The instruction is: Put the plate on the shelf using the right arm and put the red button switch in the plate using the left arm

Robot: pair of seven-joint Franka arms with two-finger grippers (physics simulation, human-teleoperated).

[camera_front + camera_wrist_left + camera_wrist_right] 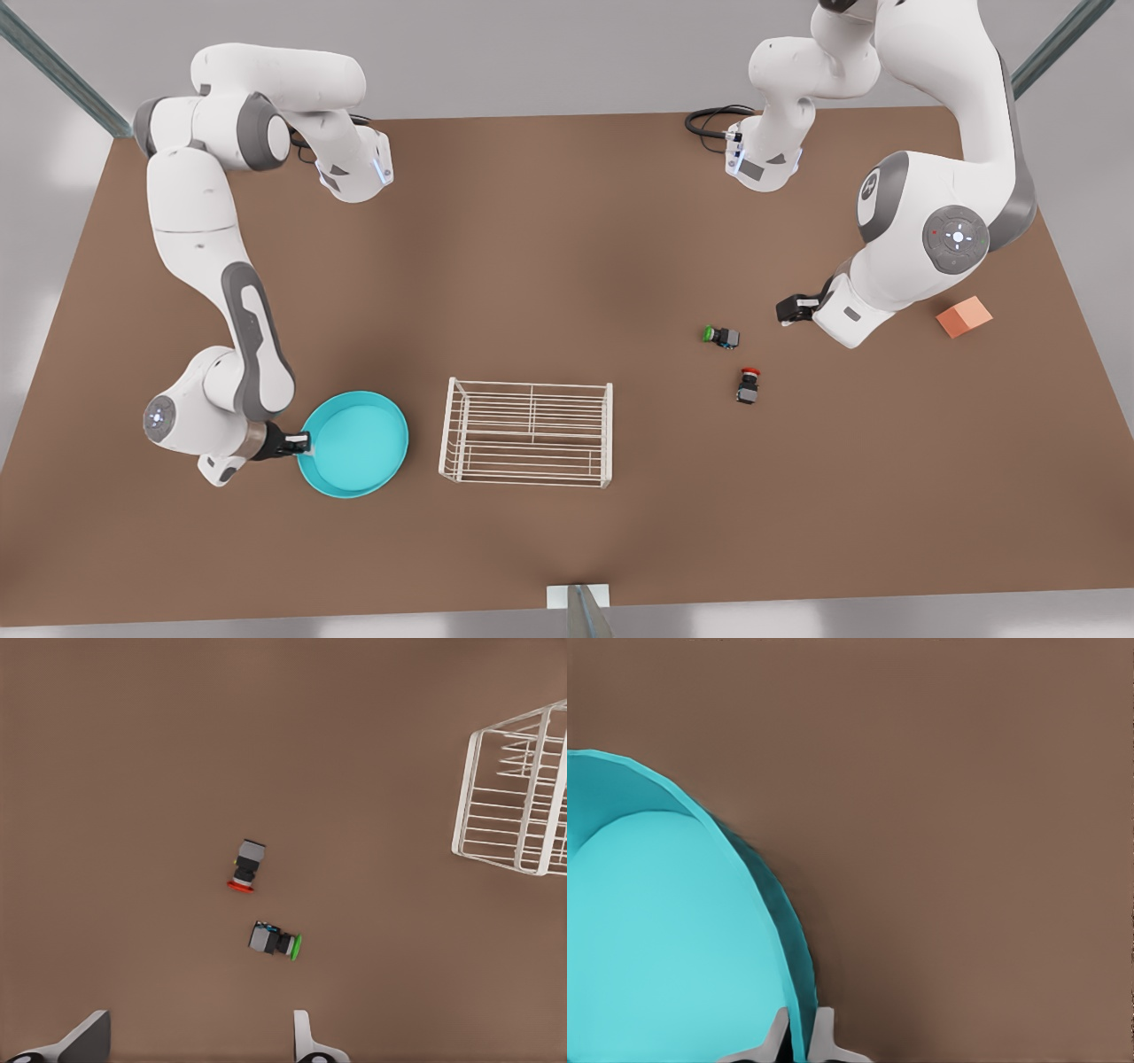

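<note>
Closest to the camera we saw the table [567, 532], then the shelf [528, 431] at its middle, empty. Our right arm [226, 292] was much the nearer to the plate [354, 443], which lay on the table just beside the shelf, toward the front view's left. Our right gripper [302, 440] was clenched on the plate's rim [799, 1028], one finger inside and one outside. Our left gripper [791, 308] waited, fingers released, near the red button switch [749, 385], lying on its side beside a green switch [722, 336].
</note>
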